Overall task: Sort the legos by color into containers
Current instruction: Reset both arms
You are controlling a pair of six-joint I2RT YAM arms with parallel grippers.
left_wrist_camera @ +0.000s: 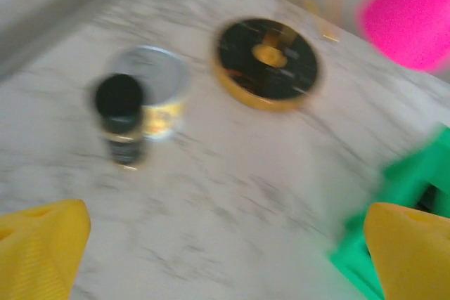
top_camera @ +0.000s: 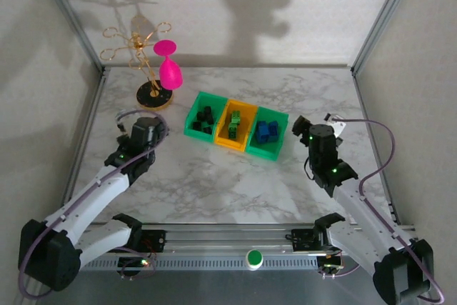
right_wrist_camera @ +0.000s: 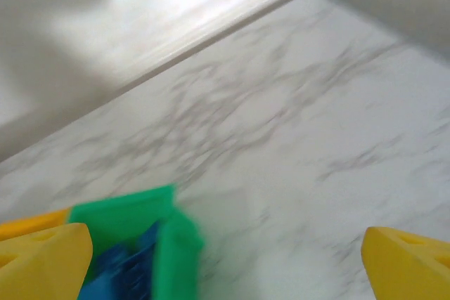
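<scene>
Three joined containers stand mid-table. The left green bin [top_camera: 199, 136] holds black legos [top_camera: 205, 119], the yellow-orange bin [top_camera: 230, 143] holds green legos [top_camera: 235, 126], and the right green bin [top_camera: 263, 151] holds blue legos [top_camera: 268, 131]. My left gripper [top_camera: 146, 130] hovers left of the bins, open, with bare marble between its yellow fingers [left_wrist_camera: 42, 251]; a green bin corner [left_wrist_camera: 401, 187] lies at its right. My right gripper [top_camera: 307, 128] hangs right of the bins, open and empty, with the blue-filled green bin [right_wrist_camera: 133, 219] by its left finger [right_wrist_camera: 42, 261].
A black-and-gold stand base [left_wrist_camera: 267, 61] with a pink glass [top_camera: 170, 69] sits at the back left. A dark-capped bottle [left_wrist_camera: 121, 114] and a small yellow-labelled can [left_wrist_camera: 158, 89] stand near it. Metal frame posts border the marble table [top_camera: 214, 183].
</scene>
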